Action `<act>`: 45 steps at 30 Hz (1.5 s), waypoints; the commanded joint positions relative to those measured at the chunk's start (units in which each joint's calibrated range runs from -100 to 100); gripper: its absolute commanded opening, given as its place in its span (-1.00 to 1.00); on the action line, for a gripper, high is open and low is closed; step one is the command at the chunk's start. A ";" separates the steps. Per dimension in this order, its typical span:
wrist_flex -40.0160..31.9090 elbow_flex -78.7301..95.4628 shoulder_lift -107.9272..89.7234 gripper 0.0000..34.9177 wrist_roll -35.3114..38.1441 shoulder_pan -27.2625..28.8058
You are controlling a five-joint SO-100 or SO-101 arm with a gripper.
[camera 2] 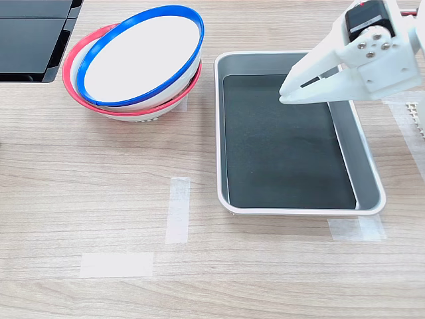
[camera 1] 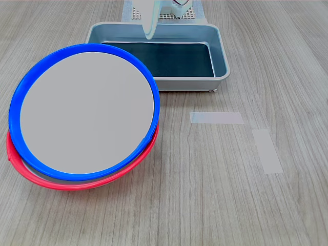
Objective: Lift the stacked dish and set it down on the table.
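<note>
While the blue-rimmed dish sits tilted inside the red-rimmed dish near a tabletop corner, the gripper hovers over the grey tray, jaws together.

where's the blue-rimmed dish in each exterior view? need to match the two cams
First exterior view: blue-rimmed dish fills the left half, tilted, stacked in the red-rimmed dish.
Second exterior view: blue-rimmed dish at upper left, left of the tray.
Shared landmark: grey metal tray, with the gripper above it.
</note>
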 commanded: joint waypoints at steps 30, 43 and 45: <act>0.19 0.00 -0.26 -0.98 0.15 0.09; 1.27 -1.55 1.02 -0.98 -0.24 0.85; 1.10 -5.92 4.52 -0.88 1.71 1.69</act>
